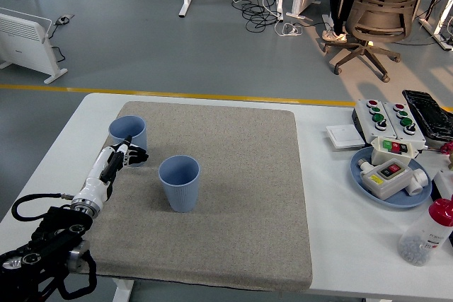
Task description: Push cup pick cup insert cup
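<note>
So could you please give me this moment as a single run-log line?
phase: approach | left hand: fingers curled, at near side of rear cup, grasp unclear | front cup: upright on mat, free | right arm: out of view

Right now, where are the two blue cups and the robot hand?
Far cup [128,131], head view: on its open rim.
Near cup [180,187], head view: on its ribbed side wall.
Left robot hand [119,155], head view: on the middle of the hand, beside the far cup.

Two cups [179,182] [127,136] stand on the mat [241,196], one left-behind.
</note>
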Tool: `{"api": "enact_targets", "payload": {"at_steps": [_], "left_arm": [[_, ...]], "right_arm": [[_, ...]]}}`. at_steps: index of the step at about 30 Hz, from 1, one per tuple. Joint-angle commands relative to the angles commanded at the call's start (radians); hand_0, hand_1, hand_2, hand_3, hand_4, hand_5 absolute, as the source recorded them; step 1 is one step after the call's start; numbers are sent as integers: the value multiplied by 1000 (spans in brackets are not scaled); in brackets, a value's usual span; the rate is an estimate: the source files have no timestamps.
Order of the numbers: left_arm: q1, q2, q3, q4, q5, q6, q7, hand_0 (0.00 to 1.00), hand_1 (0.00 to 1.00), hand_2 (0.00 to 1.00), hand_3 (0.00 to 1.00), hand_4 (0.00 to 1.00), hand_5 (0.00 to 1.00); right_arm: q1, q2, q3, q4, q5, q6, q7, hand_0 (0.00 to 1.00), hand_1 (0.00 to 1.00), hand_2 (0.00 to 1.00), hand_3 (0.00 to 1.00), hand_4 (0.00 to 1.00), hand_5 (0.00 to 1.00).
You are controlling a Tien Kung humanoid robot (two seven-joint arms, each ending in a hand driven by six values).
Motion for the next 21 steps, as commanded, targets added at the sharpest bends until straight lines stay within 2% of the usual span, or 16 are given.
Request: {"api": "enact_targets", "payload": {"at_steps": [3, 5, 6, 7, 9, 11, 12, 14, 17, 18, 21], "left_arm": [[48, 14, -89, -82, 68, 18, 24, 537, 544, 498, 458, 544, 998], [84, 36, -141, -142, 124, 12, 57, 537, 544, 498, 458, 544, 998], [99, 49, -159, -168, 149, 3, 75, 531, 555, 530, 514, 620, 998], [119, 70, -179, -203, 182, -10, 100, 531, 555, 530, 514, 620, 998], [137, 91, -195, -250, 223, -20, 128, 531, 555, 530, 514, 620, 998], [162, 143, -218, -324, 299, -36, 180, 531, 555, 530, 514, 620, 998], [166, 158, -222, -353, 331, -38, 193, 587, 667, 702, 692, 808, 998], [170, 187, -232, -397, 381, -39, 215, 587, 667, 702, 692, 808, 998], [148, 246, -243, -480, 505, -91, 274, 587, 667, 702, 692, 808, 998], [140, 258, -240, -494, 542, -105, 285, 727, 809, 895, 889, 925, 812], [88, 319, -209, -561, 672, -193, 337, 727, 809, 895, 889, 925, 812]], "right_arm": [[1, -3, -3, -1, 7, 0, 3, 665, 604, 629, 570, 96, 490], [3, -6, -4, -2, 9, -1, 4, 665, 604, 629, 570, 96, 490], [4, -8, -7, -2, 15, -2, 6, 665, 604, 628, 570, 98, 488], [4, -10, -14, -2, 27, -3, 9, 665, 604, 628, 570, 98, 488], [4, -12, -19, -3, 39, -3, 12, 665, 604, 628, 570, 98, 488], [5, -17, -26, -4, 53, -4, 16, 665, 604, 628, 570, 98, 488], [5, -18, -27, -4, 56, -4, 16, 665, 604, 627, 571, 99, 486], [5, -20, -30, -4, 62, -5, 18, 665, 604, 627, 571, 99, 486], [5, -23, -33, -4, 72, -6, 21, 665, 604, 627, 571, 99, 486], [5, -23, -33, -4, 72, -6, 21, 665, 605, 626, 572, 101, 485], [5, -25, -34, -3, 73, -7, 20, 665, 605, 626, 572, 101, 485]]}}
